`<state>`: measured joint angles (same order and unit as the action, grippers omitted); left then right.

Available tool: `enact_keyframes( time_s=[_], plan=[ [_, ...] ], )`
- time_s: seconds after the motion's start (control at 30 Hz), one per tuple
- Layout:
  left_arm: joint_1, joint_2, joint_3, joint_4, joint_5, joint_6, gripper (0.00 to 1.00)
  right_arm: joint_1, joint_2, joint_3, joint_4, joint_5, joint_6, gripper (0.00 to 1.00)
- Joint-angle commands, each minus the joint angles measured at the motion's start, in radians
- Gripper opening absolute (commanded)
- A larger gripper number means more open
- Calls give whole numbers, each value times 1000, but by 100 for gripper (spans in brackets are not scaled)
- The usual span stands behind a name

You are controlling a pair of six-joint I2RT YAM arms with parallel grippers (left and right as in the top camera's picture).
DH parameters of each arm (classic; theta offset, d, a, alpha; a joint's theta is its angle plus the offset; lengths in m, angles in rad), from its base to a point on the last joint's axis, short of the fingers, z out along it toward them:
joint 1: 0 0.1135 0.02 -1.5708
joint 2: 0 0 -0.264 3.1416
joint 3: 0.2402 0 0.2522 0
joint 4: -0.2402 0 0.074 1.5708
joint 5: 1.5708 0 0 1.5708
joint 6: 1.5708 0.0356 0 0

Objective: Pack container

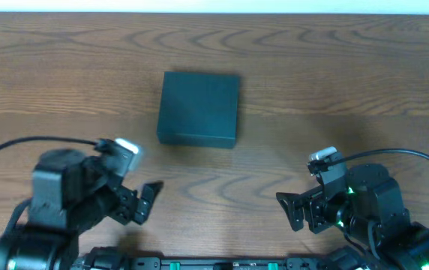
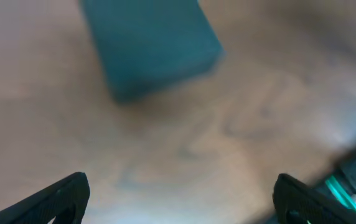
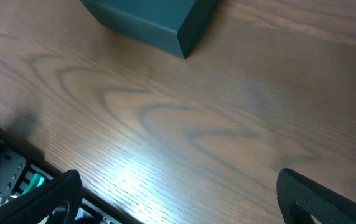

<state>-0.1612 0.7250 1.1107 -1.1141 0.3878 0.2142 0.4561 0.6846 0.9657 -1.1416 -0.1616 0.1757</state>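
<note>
Both pincers, the left pincer (image 1: 142, 203) and the right pincer (image 1: 293, 210), are seen spread wide apart and empty at the near edge of the surface (image 1: 349, 75). The container (image 1: 199, 109) lies shut mid-surface, well apart from both. No loose items are seen, so packing is judged finished, though the contents are hidden.

Probably a robotics lab: a wood-grain table (image 1: 312, 60) spreads ahead of the left claw (image 1: 145, 204) and right claw (image 1: 293, 212), a black cable (image 1: 19, 142) loops behind the left one, and an equipment rail (image 1: 199, 264) runs behind both.
</note>
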Motion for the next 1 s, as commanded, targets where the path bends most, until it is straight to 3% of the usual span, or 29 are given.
enact_keyframes(
  time_s=[0.0,0.23,0.57,0.97],
  plan=[
    [60,-99,-69,77,-109,18,95,-11,-6,1,-3,-7,10,99],
    [147,-370,-387,240,-154,5,96,-11,-6,1,-3,-7,10,99],
    [168,-666,-793,488,-197,-237,95,-11,-6,1,-3,-7,10,99],
    [167,-721,-949,575,-204,-303,95,-11,-6,1,-3,-7,10,99]
  ],
)
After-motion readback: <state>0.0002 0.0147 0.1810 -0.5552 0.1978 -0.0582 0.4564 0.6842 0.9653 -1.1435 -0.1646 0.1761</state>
